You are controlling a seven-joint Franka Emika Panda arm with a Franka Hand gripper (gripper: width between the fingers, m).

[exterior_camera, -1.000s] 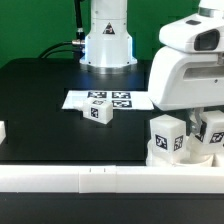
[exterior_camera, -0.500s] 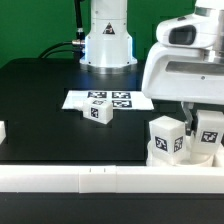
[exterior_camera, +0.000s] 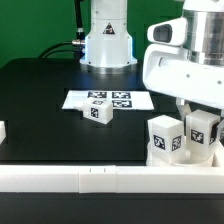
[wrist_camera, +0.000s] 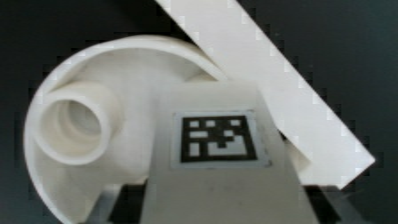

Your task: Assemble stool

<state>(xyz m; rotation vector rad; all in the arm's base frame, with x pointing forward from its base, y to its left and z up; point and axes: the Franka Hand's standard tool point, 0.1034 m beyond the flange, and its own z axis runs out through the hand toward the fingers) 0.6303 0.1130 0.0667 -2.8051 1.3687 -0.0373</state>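
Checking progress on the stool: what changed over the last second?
The pincer, gripping a blocky white plastic leg with a tag, carried it slightly toward the exterior view's left, nearer the second white leg standing on the round white plastic seat. The loose white leg on the table, the marker board and the long white rail stayed put.

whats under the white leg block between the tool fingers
The round white plastic seat lies under the blocky tagged leg, one open socket showing beside it. Whatever sits directly below the leg is covered.
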